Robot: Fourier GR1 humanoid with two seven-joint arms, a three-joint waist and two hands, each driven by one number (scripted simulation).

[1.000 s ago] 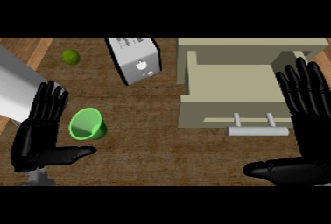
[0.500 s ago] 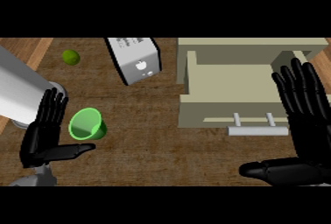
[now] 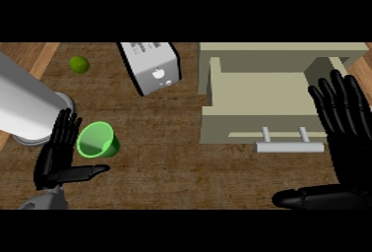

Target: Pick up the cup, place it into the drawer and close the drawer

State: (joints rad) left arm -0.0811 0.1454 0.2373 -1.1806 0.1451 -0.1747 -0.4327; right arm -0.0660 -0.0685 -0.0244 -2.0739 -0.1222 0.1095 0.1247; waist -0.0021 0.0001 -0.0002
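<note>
A bright green cup (image 3: pixel 97 141) stands upright on the wooden counter at the left, its mouth facing up. My left hand (image 3: pixel 58 156) is open just left of it, fingers straight, thumb stretched out below the cup, not holding it. The beige drawer (image 3: pixel 265 101) is pulled open at the right, nothing inside, with a pale bar handle (image 3: pixel 288 146) on its front. My right hand (image 3: pixel 341 128) is open at the right edge, fingers straight up over the drawer's right side, thumb pointing left.
A white toaster (image 3: pixel 154 67) stands at the back centre. A lime (image 3: pixel 79 64) lies at the back left. A large grey cylinder (image 3: pixel 27 110) leans in from the left edge, just behind my left hand.
My left hand has moved right and a little down, closer to the cup. My right hand has shifted slightly down. The cup has not moved.
</note>
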